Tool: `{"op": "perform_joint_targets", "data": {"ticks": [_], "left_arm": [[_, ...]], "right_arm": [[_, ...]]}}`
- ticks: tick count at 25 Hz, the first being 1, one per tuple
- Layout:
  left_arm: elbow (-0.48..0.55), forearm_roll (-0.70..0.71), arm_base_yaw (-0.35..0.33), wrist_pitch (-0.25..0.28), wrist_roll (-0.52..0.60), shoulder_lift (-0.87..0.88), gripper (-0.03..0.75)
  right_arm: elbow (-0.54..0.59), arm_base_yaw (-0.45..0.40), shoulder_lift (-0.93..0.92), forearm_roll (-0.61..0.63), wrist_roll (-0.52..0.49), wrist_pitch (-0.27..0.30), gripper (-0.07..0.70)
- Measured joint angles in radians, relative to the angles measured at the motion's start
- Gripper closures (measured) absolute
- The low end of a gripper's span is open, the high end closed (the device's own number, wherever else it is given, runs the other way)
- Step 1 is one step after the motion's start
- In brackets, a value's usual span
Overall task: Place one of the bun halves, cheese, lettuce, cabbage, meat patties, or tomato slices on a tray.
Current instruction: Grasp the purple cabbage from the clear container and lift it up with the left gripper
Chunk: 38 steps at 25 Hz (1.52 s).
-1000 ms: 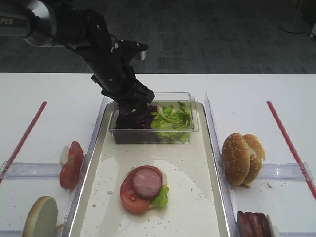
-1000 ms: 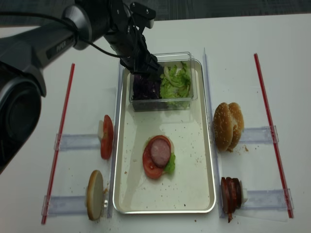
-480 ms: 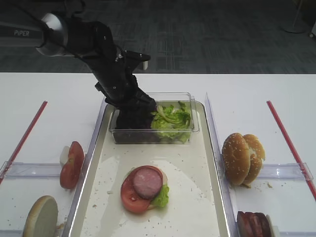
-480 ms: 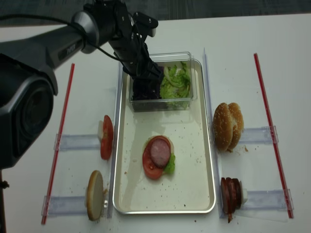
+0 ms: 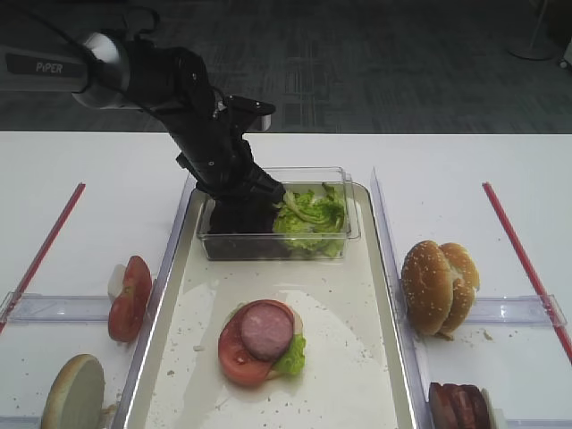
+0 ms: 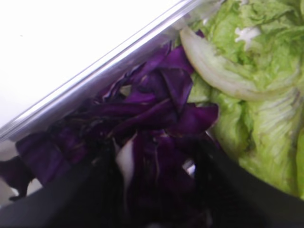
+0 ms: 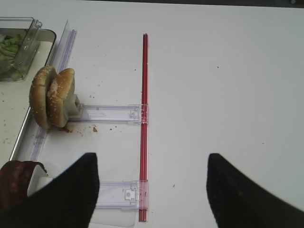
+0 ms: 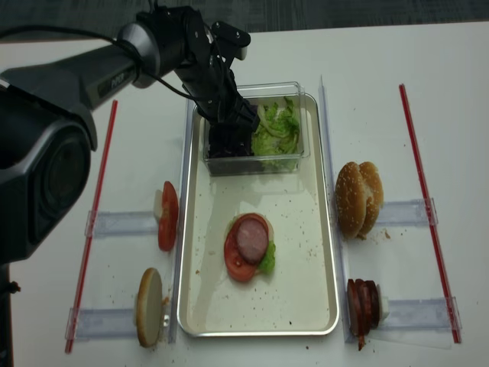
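Reaching down into the clear plastic box (image 5: 277, 234) at the upper middle of the frame, the left gripper (image 8: 229, 128) has its jaws buried in the purple cabbage (image 6: 142, 123); they stand apart on either side of the clump, and whether they grip it I cannot tell. Lettuce (image 5: 311, 214) fills the box's right half. The box sits at the far end of the tray (image 8: 306, 252), where a tomato slice (image 5: 234, 356) carries a meat patty (image 5: 266, 329) at lower centre. The right gripper's (image 7: 152, 190) jaws hang apart over the desk (image 7: 228, 71), well short of the bun halves (image 7: 51, 97).
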Motion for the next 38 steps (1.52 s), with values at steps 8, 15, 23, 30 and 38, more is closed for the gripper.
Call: {"op": "perform_joint_targets", "data": {"ticks": [8,15,23,30,38], "left_arm": [[0.000,-0.008,0.000,-0.012,0.010,0.010,0.370],[0.000,-0.008,0.000,-0.024,0.020,0.019,0.414],[-0.002,-0.012,0.000,-0.022,0.022,0.023,0.507],[-0.002,-0.025,0.000,-0.017,0.022,0.023,0.625],[-0.009,-0.023,0.000,-0.010,0.022,0.023,0.634]], "right_arm": [[0.000,0.000,0.000,0.000,0.000,0.000,0.124],[0.000,0.000,0.000,0.000,0.000,0.000,0.123],[0.000,0.000,0.000,0.000,0.000,0.000,0.124],[0.000,0.000,0.000,0.000,0.000,0.000,0.124],[0.000,0.000,0.000,0.000,0.000,0.000,0.123]]}}
